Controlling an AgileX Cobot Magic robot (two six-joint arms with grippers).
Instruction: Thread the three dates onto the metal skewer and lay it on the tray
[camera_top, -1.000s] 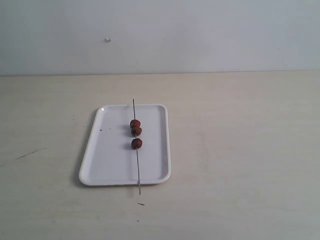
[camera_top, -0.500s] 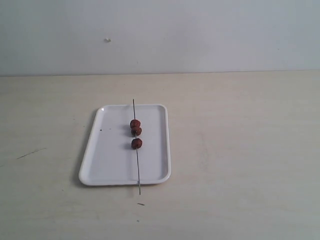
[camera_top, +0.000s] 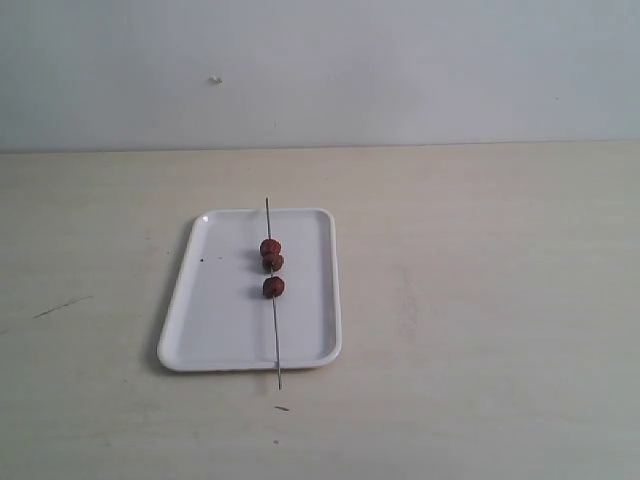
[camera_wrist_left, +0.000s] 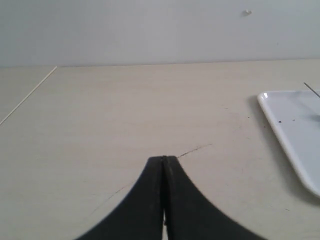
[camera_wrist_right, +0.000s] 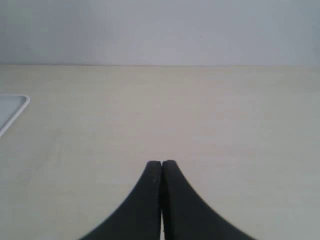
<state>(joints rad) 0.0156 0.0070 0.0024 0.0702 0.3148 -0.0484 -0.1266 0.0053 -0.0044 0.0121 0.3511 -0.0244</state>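
Observation:
The white tray (camera_top: 215, 310) lies on the table in the exterior view. Across it, lengthwise, rests the thin metal skewer (camera_top: 275, 330), its near tip past the tray's front rim. Three reddish-brown dates (camera_top: 272, 263) sit threaded on it, two touching and one a little nearer. Neither arm shows in the exterior view. My left gripper (camera_wrist_left: 164, 159) is shut with nothing in it, over bare table; the tray's corner (camera_wrist_left: 287, 125) and the skewer's far tip (camera_wrist_left: 312, 90) show at the edge of its view. My right gripper (camera_wrist_right: 162, 163) is shut and empty, with a tray corner (camera_wrist_right: 12, 107) far off.
The pale wooden table (camera_top: 480, 300) runs back to a plain light wall. A thin dark scratch (camera_wrist_left: 195, 149) marks the tabletop just beyond the left fingertips. A small dark speck (camera_top: 283, 408) lies in front of the tray.

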